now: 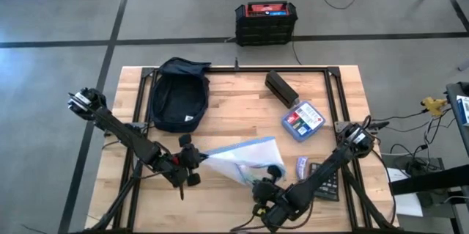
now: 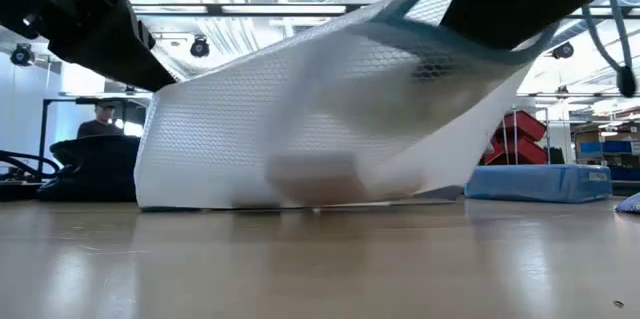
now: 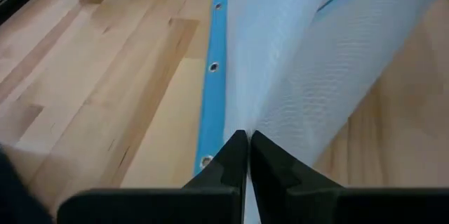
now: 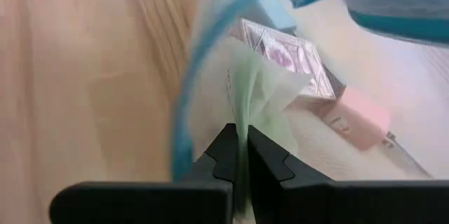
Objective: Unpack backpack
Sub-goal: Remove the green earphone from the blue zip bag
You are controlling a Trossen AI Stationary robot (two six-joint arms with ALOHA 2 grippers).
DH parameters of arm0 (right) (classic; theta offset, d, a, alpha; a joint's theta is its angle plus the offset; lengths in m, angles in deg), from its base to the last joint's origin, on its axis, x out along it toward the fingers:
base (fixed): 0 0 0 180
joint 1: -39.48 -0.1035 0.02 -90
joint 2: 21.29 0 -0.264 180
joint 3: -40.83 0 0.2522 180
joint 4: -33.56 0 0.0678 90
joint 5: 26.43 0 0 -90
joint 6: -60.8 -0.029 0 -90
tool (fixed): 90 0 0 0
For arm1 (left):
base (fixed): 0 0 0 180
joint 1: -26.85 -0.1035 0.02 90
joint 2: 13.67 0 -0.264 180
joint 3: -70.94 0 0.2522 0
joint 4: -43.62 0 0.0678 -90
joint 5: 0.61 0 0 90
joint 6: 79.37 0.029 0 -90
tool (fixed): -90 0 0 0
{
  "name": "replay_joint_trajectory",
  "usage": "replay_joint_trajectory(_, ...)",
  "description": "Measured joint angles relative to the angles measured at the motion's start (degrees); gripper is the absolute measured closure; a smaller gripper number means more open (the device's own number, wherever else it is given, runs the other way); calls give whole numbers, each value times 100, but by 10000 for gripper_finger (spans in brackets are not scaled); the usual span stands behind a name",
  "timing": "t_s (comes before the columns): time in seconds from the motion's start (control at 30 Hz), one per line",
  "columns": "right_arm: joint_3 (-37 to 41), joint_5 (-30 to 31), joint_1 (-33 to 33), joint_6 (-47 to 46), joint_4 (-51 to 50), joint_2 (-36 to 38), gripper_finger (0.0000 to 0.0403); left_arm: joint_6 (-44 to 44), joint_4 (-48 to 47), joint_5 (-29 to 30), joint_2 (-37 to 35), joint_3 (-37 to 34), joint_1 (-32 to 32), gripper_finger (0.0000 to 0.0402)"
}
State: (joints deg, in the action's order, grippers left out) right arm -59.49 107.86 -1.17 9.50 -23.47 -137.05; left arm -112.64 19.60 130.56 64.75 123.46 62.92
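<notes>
My left pincer (image 1: 196,162) is clamped on one edge of the white mesh pouch (image 1: 245,159), low and just left of centre in the overhead frame, and my right pincer (image 1: 268,188) is inside the pouch's open mouth, lower and to the right, closed on a thin pale-green item. The backpack (image 1: 178,94) lies up and to the left of my left pincer, its long axis running up the frame toward the table's (image 1: 242,102) far edge. I judge my left arm the nearer for reaching it next.
</notes>
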Motion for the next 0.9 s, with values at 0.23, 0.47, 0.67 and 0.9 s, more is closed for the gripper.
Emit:
replay_joint_trajectory(0.23,12,221,333,1496,642,-101,403,-32,654,-90,256,-4,192,402)
replay_joint_trajectory(0.47,514,-520,941,3733,2542,-97,403,-652,1029,25,492,26,902,402)
replay_joint_trajectory(0.67,1120,-1352,1504,5194,4489,-99,403,-1049,1096,942,711,457,1778,402)
replay_joint_trajectory(0.9,1061,-2285,1831,5926,4993,-89,403,-1275,1128,1457,1284,785,1945,402)
